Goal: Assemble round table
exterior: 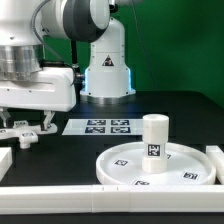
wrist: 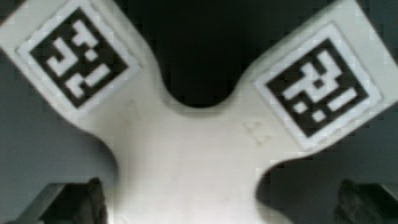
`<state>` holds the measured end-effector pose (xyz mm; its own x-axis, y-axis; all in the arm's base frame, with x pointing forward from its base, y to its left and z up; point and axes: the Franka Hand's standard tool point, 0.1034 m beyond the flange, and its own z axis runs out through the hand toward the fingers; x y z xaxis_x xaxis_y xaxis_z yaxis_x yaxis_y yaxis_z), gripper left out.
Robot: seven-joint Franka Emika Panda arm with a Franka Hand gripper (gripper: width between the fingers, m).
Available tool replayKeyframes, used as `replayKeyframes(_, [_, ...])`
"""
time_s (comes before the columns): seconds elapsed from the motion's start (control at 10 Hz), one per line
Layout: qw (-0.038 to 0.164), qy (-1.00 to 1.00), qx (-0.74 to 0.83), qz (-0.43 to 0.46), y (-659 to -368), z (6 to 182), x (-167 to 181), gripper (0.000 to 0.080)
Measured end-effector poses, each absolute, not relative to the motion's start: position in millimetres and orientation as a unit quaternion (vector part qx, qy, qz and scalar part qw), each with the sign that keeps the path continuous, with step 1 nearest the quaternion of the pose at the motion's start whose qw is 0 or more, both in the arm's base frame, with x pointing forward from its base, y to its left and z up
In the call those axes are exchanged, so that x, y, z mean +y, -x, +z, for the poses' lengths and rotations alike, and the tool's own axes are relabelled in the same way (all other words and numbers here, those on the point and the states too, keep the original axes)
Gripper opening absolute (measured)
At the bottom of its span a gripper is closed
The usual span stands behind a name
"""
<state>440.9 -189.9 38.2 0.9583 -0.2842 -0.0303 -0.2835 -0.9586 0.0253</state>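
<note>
The large rimmed round disc lies flat at the exterior view's right, with the short cylindrical leg standing upright on it. The cross-shaped foot piece lies on the dark table at the exterior view's left. My gripper is lowered right over it. In the wrist view the foot piece fills the picture, with two tagged arms spreading away. My gripper is open, its fingers on either side of one arm of the cross. One finger is close to the arm; a dark gap separates the other.
The marker board lies flat behind the middle of the table. A long plain white block runs along the front edge, another stands at the right and one at the left. The robot base stands behind.
</note>
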Motion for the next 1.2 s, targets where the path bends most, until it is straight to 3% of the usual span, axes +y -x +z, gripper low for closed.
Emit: replayKeyframes(1.2, [0.012,-0.989,-0.145,-0.022,-435.2,34.2,-195.9,0.0649])
